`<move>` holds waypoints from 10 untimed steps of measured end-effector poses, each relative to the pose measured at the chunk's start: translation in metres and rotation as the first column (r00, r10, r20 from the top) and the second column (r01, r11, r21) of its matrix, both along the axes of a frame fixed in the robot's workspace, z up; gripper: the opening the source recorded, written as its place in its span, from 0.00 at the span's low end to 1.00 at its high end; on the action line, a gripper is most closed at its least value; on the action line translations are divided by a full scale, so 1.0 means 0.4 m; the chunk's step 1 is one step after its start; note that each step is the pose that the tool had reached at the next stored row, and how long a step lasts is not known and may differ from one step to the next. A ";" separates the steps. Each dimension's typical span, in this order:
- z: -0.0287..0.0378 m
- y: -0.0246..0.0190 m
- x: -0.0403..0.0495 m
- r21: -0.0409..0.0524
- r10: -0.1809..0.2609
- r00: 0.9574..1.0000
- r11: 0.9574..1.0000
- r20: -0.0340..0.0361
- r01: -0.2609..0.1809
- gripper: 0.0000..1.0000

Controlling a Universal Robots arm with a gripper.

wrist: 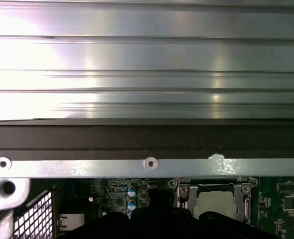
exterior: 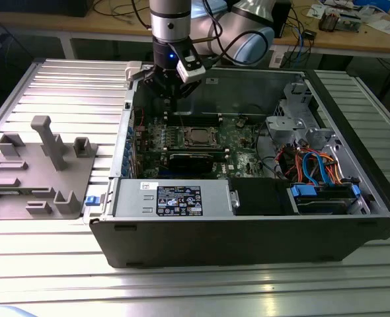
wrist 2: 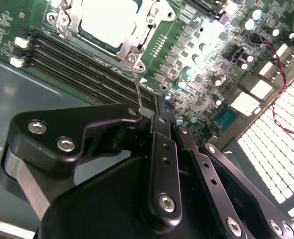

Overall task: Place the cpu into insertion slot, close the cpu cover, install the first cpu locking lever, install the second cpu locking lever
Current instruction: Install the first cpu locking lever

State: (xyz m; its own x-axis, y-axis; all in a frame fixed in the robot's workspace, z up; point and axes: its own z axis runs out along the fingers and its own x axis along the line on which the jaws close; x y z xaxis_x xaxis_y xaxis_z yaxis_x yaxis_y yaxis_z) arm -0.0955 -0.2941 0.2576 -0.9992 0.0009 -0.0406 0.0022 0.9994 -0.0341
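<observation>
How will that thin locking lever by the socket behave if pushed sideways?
The locking lever is a thin bare wire rod, so probably springy, flexing rather than staying stiff. Its smooth metal may slip along the fingers. Anchored beside the cpu cover, it likely pivots.

Ribbed aluminium table (exterior: 43, 277) of parallel slats, brightly reflecting overhead light, with a wooden workbench (exterior: 373, 41) behind it carrying cables and papers at the exterior view's far edge.

Open computer case (exterior: 248, 238) on ribbed aluminium table (exterior: 56, 86). Grey fixture block (exterior: 39, 172) on table, well apart from the claw; power supply (exterior: 175, 198) and blue-orange cables (exterior: 317, 165) in case.
</observation>
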 end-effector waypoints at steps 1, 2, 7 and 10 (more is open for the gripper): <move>0.000 0.000 0.003 0.000 0.000 1.000 1.000 0.000 0.000 0.11; 0.000 0.001 0.007 0.000 0.000 1.000 1.000 -0.001 0.000 0.11; 0.000 0.002 0.020 0.000 0.000 1.000 1.000 -0.002 0.000 0.11; 0.000 0.002 0.025 0.000 0.000 1.000 1.000 -0.003 0.000 0.11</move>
State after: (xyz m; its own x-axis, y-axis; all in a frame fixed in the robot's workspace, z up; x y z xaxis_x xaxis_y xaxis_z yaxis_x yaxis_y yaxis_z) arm -0.0854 -0.2934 0.2576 -0.9993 0.0006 -0.0381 0.0019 0.9994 -0.0341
